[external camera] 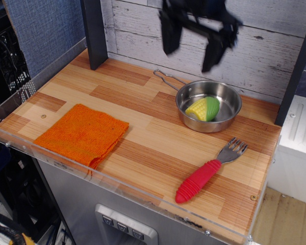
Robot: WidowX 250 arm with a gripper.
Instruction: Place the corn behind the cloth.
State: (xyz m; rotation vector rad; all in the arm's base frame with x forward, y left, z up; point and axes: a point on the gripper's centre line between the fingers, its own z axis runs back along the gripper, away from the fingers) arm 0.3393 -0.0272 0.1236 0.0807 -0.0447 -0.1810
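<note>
Since the corn (204, 108) lies untouched inside the metal pan (230, 115) at the far right of the table (158, 158), nothing of the task looks done yet: the cob has to be gripped, lifted out and carried to the strip of table on the far side of the orange cloth (82, 133), which sits flat at the near left. The claw (192, 43) hangs high above the pan's far rim, blurred, its two dark fingers spread wide and holding nothing. The corn is below it and slightly nearer, well apart from the fingertips. A red-handled fork (208, 171) lies near the right front edge.
</note>
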